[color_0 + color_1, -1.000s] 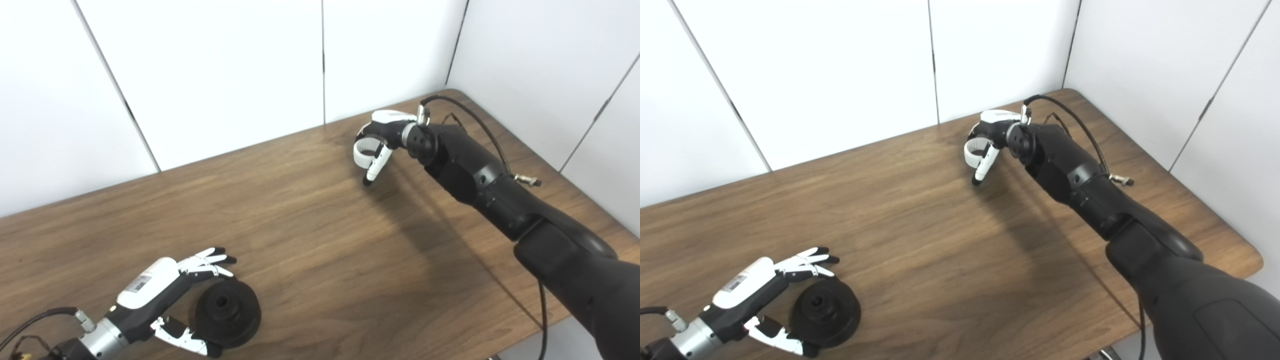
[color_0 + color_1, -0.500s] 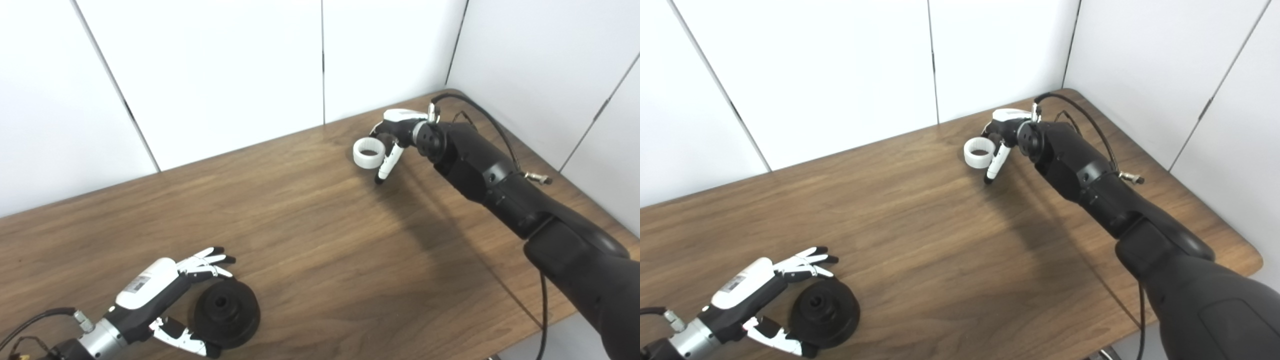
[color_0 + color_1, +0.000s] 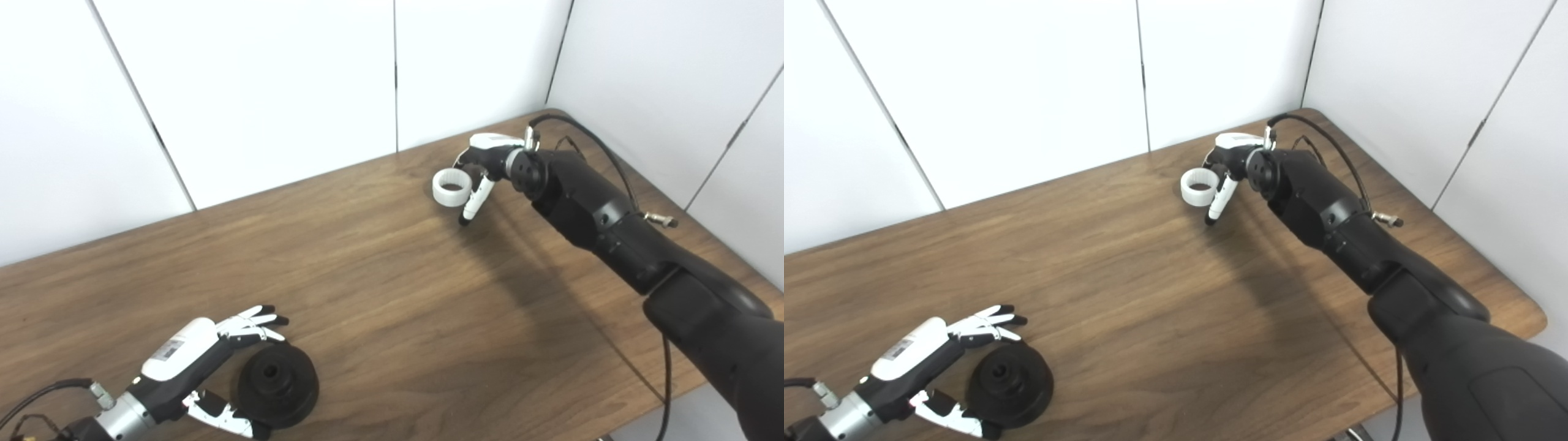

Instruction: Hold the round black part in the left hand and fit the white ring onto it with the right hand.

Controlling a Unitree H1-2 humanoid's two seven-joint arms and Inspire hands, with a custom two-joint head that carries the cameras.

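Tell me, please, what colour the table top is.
The table top is brown wood grain, clearest in the left eye view.

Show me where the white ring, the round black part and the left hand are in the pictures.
white ring (image 3: 450,195), left eye view, on its outer wall.
round black part (image 3: 288,392), left eye view, on its top face beside the centre hole.
left hand (image 3: 184,357), left eye view, on its white back.

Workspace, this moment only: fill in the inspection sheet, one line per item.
Surface: wooden table, bare between the arms.
Job's things: round black part lies flat near the front left; white ring lies at the far right, not fitted.
Clutter: nothing seen.
Hands: left hand open, cupped around the black part; right hand open, beside the ring.
Cables: black cable loops over the right forearm.
Surroundings: white wall panels behind and to the right.
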